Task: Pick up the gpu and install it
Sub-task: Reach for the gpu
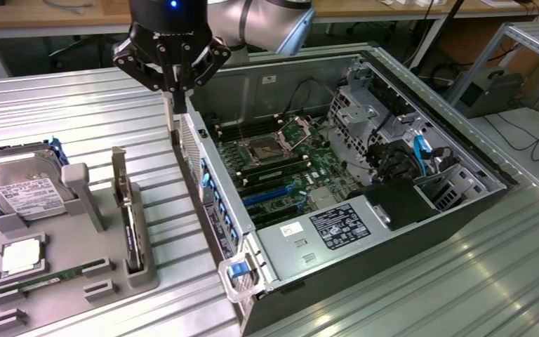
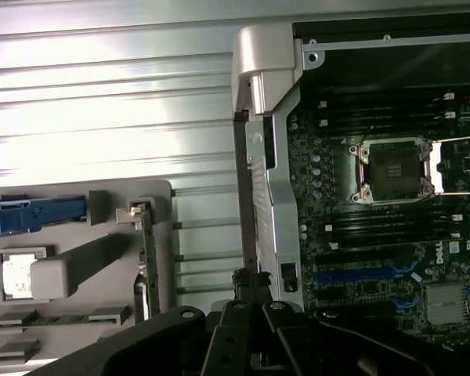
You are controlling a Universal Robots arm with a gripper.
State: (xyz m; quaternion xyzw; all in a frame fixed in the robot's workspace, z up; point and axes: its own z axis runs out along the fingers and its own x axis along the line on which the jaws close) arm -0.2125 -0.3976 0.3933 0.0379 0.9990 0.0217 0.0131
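Observation:
The gpu (image 1: 125,207) stands on edge in a slot of the grey holder (image 1: 75,184) on the exterior view's left, its silver bracket at the far end. In the wrist view the gpu (image 2: 148,247) shows as a thin strip in the holder (image 2: 160,196). My gripper (image 1: 180,97) hangs above the rear wall of the open computer case (image 1: 215,210), beyond the holder's far end and apart from the card. Its dark fingers (image 2: 236,291) are shut together with nothing between them.
The holder also carries a silver hard drive (image 1: 22,191), a processor chip (image 1: 22,257) and a green memory stick (image 1: 50,279). Inside the case lie the motherboard (image 1: 283,165), its CPU socket (image 2: 392,166) and blue expansion slots (image 2: 360,276). Everything rests on a ribbed metal table (image 1: 82,105).

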